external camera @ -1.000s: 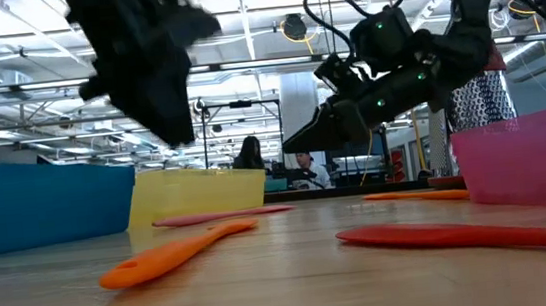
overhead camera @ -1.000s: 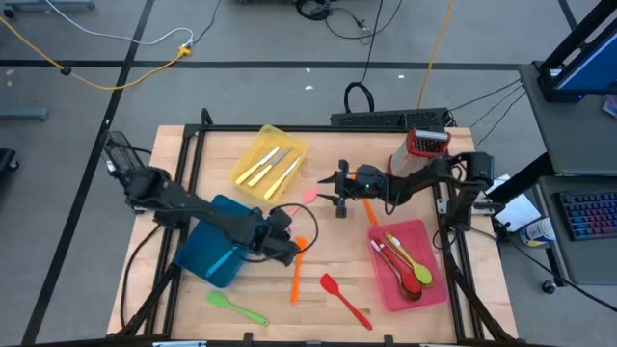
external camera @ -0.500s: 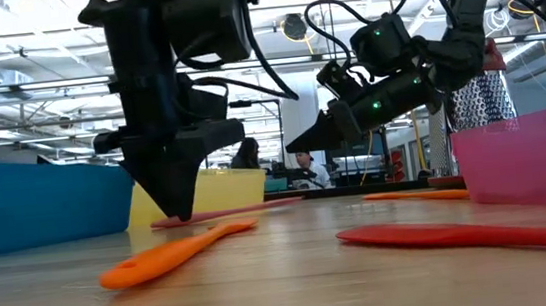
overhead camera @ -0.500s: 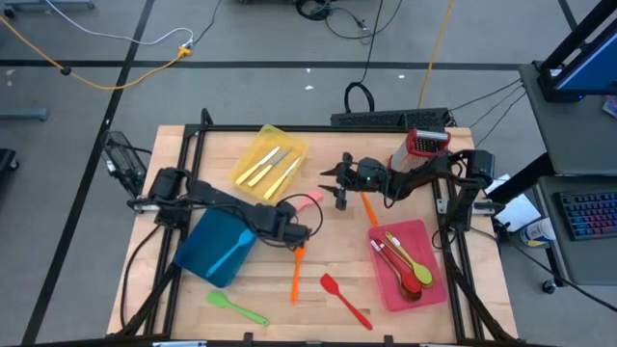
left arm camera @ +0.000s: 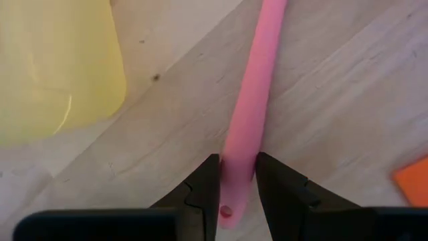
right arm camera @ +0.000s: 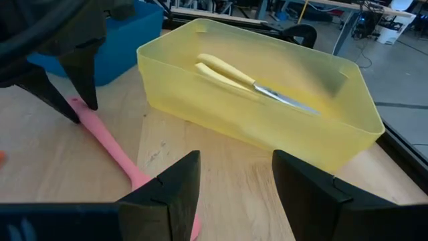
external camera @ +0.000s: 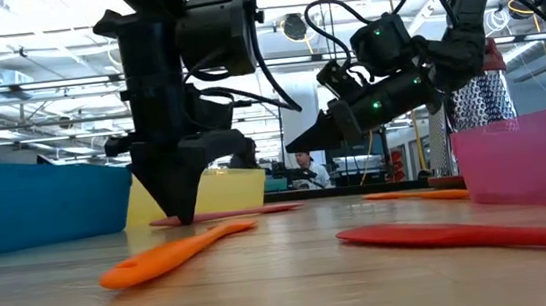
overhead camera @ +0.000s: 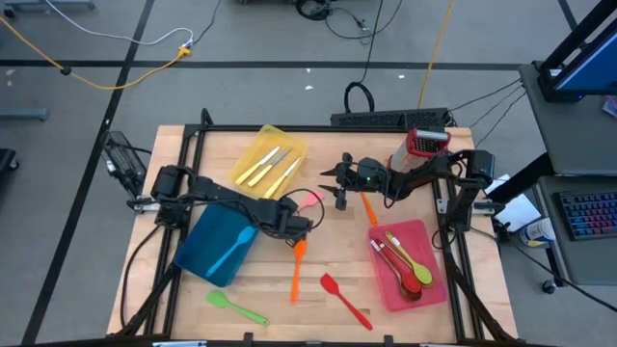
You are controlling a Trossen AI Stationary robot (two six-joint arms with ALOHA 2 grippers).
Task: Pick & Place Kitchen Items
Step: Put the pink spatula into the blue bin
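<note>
Utensils sorted in part: knives (overhead camera: 270, 164) in yellow tray (overhead camera: 253, 152), spoons (overhead camera: 410, 260) in pink tray (overhead camera: 425, 289). Left gripper (left arm camera: 235, 184) straddled pink spatula (left arm camera: 251, 107); right gripper (right arm camera: 234, 175) hung spread, empty. Three lay loose at frame bottom.

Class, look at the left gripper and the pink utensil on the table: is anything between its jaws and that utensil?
Nothing visible. The left gripper is down at the table, its jaws straddling the pink utensil's handle end, one on each side, with only bare wood around it.
</note>
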